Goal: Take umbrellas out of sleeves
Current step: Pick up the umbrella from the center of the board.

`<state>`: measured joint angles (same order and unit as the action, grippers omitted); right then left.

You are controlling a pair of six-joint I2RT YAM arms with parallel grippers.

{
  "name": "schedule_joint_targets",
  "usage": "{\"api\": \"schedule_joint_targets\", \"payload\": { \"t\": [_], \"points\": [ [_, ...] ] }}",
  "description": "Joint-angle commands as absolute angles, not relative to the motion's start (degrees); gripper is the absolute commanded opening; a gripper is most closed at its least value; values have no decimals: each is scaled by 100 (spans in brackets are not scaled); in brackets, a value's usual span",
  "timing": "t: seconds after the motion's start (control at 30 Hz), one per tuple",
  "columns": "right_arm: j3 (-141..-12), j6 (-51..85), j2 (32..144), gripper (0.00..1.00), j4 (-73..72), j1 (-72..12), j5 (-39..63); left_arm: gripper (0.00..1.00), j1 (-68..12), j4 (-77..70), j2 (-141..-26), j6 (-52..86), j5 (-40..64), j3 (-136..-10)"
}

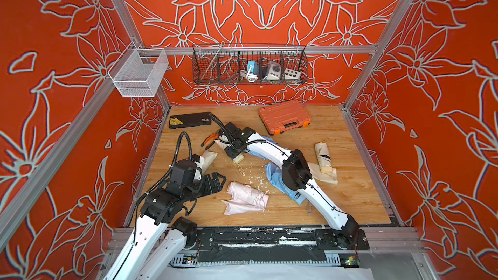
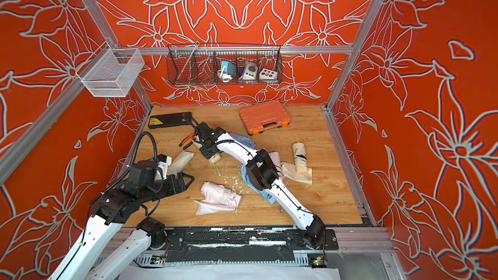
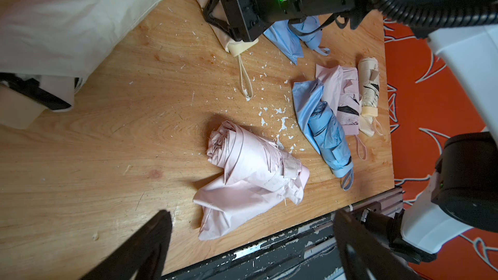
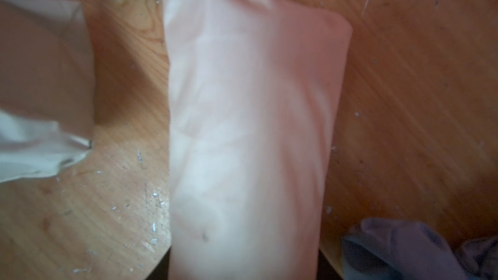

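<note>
Wood-grain worktop, speckled with white flecks near the middle. From where I stand, the right arm reaches across to about ten o'clock. Its right claw sits down over a cream sleeved umbrella. The umbrella's pale handle end pokes out beyond the claw, and its wrist cord trails toward six o'clock. The sleeve runs straight through that claw, but I cannot tell whether the claw actually pinches it.

The left claw hangs at eight o'clock, spread wide and gripping nothing. It points at a pink umbrella, which lies bare at seven o'clock on top of its limp pink sleeve.

A second cream-sleeved roll lies just beside the left wrist at nine o'clock. At three o'clock a bare cream umbrella rests with its handle end on a flat cream sleeve. Under the right arm's elbow, a light blue umbrella lies on its blue sleeve, touching more pale pink fabric.

Orange-handled pliers lie just beyond the right claw. An orange plastic case sits at twelve o'clock and a black case at eleven.
</note>
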<state>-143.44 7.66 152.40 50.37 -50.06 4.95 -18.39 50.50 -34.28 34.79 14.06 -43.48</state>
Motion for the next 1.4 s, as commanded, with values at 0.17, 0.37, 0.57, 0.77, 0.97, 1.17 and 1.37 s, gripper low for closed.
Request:
{"api": "schedule_joint_targets", "payload": {
  "t": [0.17,0.37,0.57,0.77,0.97,1.17,1.37],
  "points": [
    [-14156,994,14478,44,4707,-4872,1186,93,-1853,4823,-3504,3434,1569,-4371],
    [-13642,942,13588,42,4674,-4793,1548,93,-1846,4263,-3874,3364,1949,-4425],
    [-12500,1020,12197,41,4737,-4588,1509,93,-1846,3239,-4352,3423,2747,-4434],
    [-11058,1026,10671,40,5106,-4295,1276,93,-1854,1450,-4846,4083,3987,-4237],
    [-9848,1213,9389,40,5769,-4017,1008,97,-2022,-197,-5768,4721,5039,-4127],
    [-9208,1324,8585,39,6405,-3977,875,98,-2065,-708,-7002,4636,6601,-4445],
    [-8862,1306,8200,38,6618,-4013,1108,98,-1819,-332,-7467,4289,6930,-4834]
  ]
}}
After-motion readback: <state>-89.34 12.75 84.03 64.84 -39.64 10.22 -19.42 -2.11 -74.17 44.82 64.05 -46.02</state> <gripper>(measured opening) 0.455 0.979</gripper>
